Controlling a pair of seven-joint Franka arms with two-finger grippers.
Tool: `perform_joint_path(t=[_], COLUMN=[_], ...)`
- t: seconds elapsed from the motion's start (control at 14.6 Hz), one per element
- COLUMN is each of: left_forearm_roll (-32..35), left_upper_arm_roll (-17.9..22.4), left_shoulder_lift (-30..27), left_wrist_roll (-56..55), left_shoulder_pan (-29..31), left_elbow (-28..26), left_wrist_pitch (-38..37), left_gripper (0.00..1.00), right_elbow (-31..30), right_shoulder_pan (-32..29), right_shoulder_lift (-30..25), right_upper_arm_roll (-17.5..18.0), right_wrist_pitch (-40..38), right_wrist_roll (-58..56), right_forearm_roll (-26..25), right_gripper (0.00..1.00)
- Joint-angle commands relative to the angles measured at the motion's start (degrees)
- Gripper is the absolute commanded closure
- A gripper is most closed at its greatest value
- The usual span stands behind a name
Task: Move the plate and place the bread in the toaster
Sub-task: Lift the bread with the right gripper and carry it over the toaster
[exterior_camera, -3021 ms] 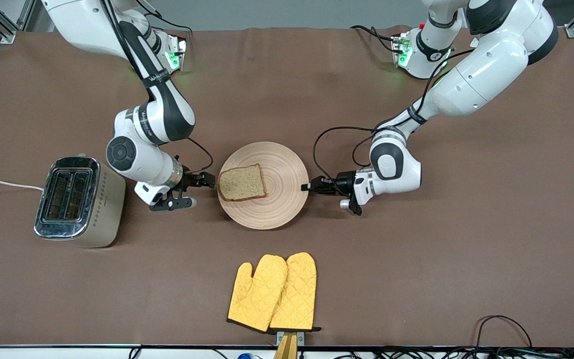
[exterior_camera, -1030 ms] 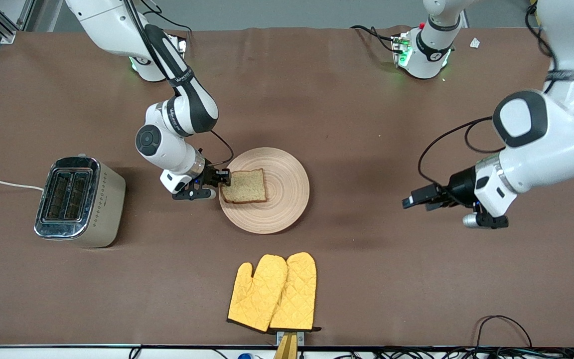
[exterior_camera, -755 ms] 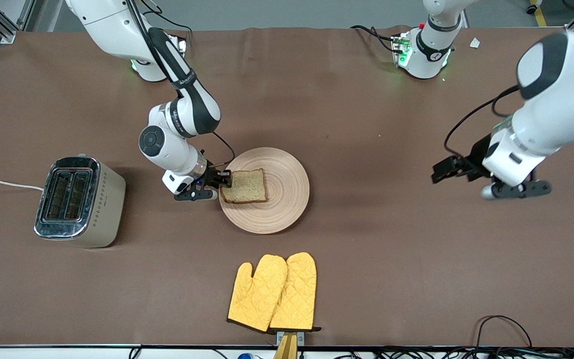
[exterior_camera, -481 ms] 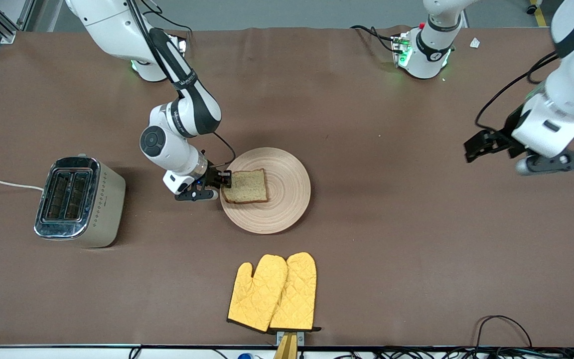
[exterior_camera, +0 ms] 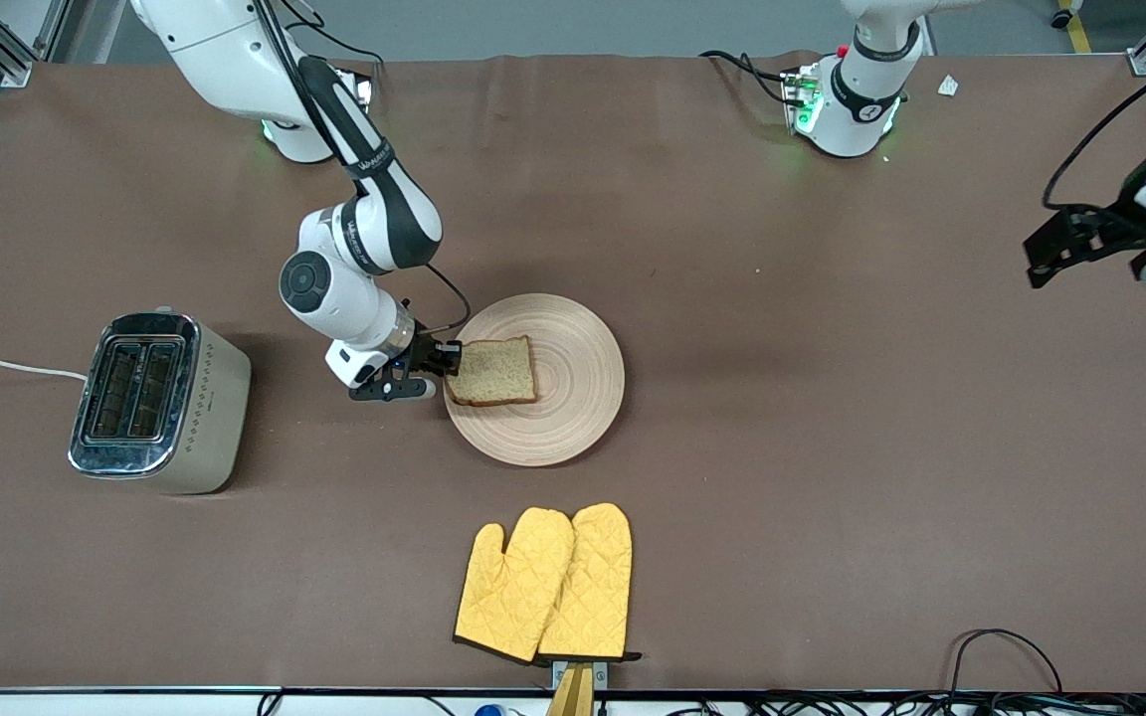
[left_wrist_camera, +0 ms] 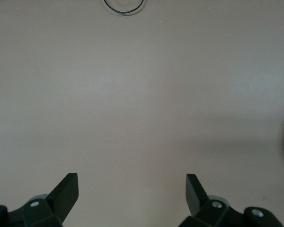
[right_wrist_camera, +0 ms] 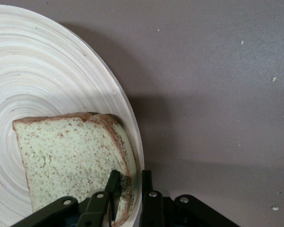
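The bread (exterior_camera: 495, 370) lies on the light-wood plate (exterior_camera: 573, 398) in the middle of the table, at the plate's edge toward the right arm's end. My right gripper (exterior_camera: 446, 360) is low at that edge. In the right wrist view its jaws (right_wrist_camera: 130, 177) are closed narrowly over the bread's crust (right_wrist_camera: 125, 156) and the plate's rim (right_wrist_camera: 132, 123). The toaster (exterior_camera: 155, 403) stands at the right arm's end, slots empty. My left gripper (exterior_camera: 1043, 261) is open and empty, raised over the left arm's end of the table; its view (left_wrist_camera: 131, 189) shows bare table and a black cable loop.
A pair of yellow oven mitts (exterior_camera: 545, 582) lies nearer the front camera than the plate. The toaster's white cord (exterior_camera: 6, 366) runs off the table's end. A black cable loop (exterior_camera: 1006, 656) lies at the front edge.
My left arm let go of the plate and swung up and away toward its end of the table. My right gripper moved onto the bread's edge; plate and bread slid slightly toward the left arm's end.
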Motion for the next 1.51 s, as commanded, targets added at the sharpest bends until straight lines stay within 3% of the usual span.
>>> perform_joint_path(t=[0.0,0.41,0.62,0.82,1.1,1.44], left_forearm_roll=[-1.58,-4.84,-5.45,-5.54,-5.63,-5.72], left_upper_arm_roll=[4.19,4.99,4.99,4.90,4.90,4.90], left_shoulder_lift=[-1.23,-5.62,-5.10,-4.75,-4.75,-4.92], left_wrist_roll=[3.59,4.03,4.03,3.94,4.03,4.03], left_shoulder_pan=[-2.77,-1.46,-1.19,-1.28,-1.28,-1.28], left_elbow=[-0.73,-5.56,-5.48,-5.48,-5.13,-4.87], left_wrist_pitch=[-1.10,-3.21,-3.21,-3.12,-3.12,-3.03], left_gripper=[0.00,0.00,0.00,0.00,0.00,0.00], right_elbow=[-0.44,-0.45,-0.10,2.18,10.43,24.31], right_shoulder_pan=[1.56,0.86,-0.81,-0.99,-0.90,-0.90], right_shoulder_lift=[0.09,0.09,-0.79,-4.03,-8.69,-12.13], right_upper_arm_roll=[-0.35,-0.53,-0.79,-4.03,-9.92,-11.51], right_wrist_pitch=[2.08,1.65,-1.14,-10.09,-30.11,-51.58], right_wrist_roll=[-0.69,-3.93,-6.13,-5.96,-5.09,-2.53], right_forearm_roll=[1.45,1.01,0.84,-1.87,-6.27,-32.59], right_gripper=[0.96,1.00,1.00,1.00,1.00,1.00])
